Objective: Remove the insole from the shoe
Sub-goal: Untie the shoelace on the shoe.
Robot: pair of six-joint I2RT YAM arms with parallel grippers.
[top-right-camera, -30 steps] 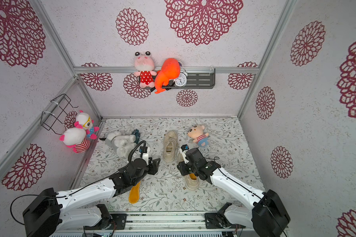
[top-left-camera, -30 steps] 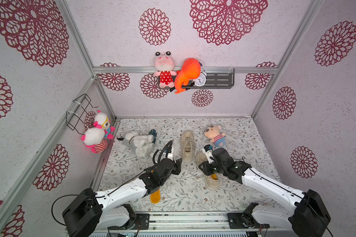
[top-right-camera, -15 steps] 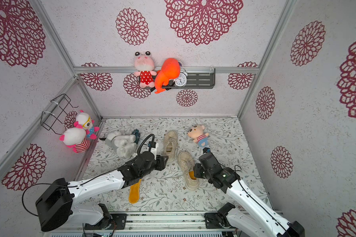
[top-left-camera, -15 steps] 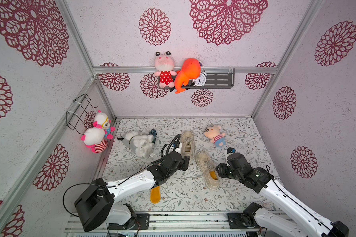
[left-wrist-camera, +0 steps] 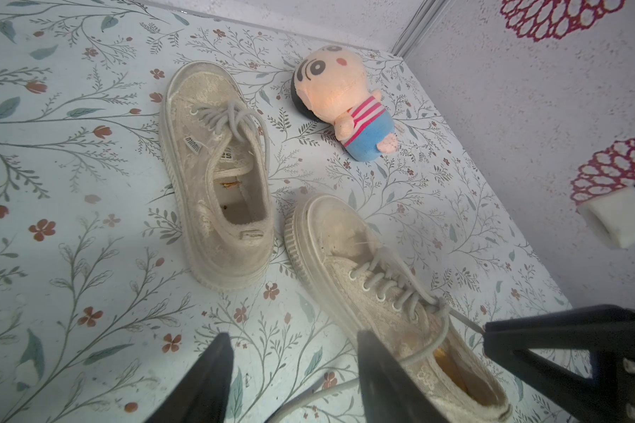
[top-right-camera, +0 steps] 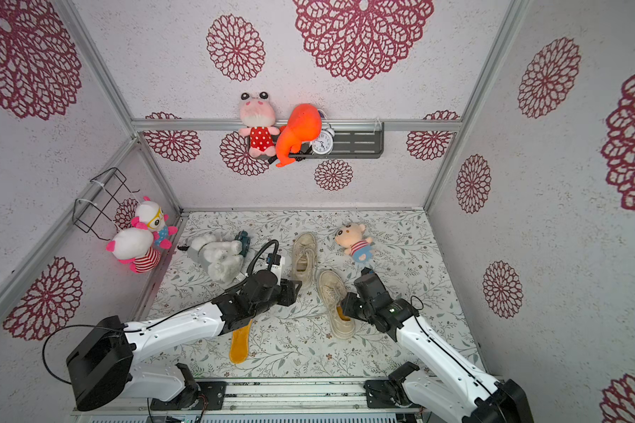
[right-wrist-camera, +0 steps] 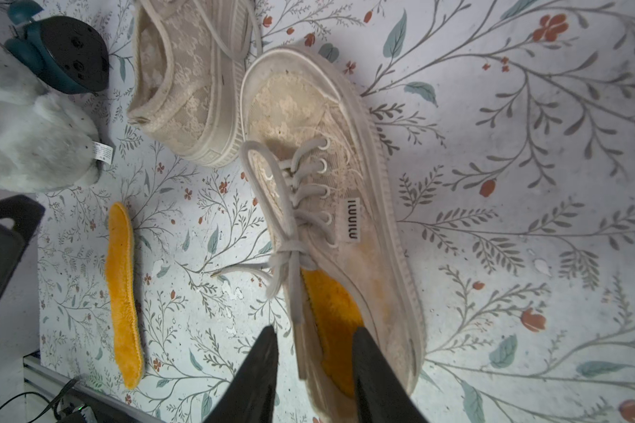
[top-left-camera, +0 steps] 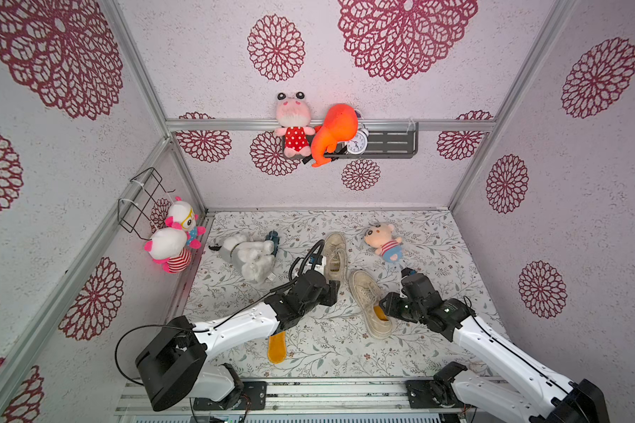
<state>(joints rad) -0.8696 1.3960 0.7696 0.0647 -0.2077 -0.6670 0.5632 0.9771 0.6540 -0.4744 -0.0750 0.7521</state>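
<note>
The insole (right-wrist-camera: pixel 330 315) sits inside the shoe (top-left-camera: pixel 367 300), orange and fuzzy. You can see only its heel end, under the lace bow and the collar. The shoe lies flat on the floral tabletop (top-left-camera: pixel 437 249), heel toward the robot and toe just beside the heel of the second shoe (top-left-camera: pixel 334 256).

Your right claw (right-wrist-camera: pixel 314 331) is down at the heel of the shoe with its jaws partly apart. In the right wrist view one finger (right-wrist-camera: pixel 261 362) is outside the shoe's side wall and the other is over the insole, so the wall and the insole's edge lie between them. A gap shows beside the outer finger, and nothing is pinched.

Your left claw (left-wrist-camera: pixel 293 335) hangs well above the tabletop, beside the shoe's laced front and near the second shoe's heel. Its jaws are wide and empty.

The second shoe's opening shows a pale bed in the left wrist view. A spare insole (top-left-camera: pixel 276 348), also orange, lies flat on the tabletop, partly under your left arm in both top views. A boy doll (top-left-camera: pixel 382 241) lies beyond the shoes.
</note>
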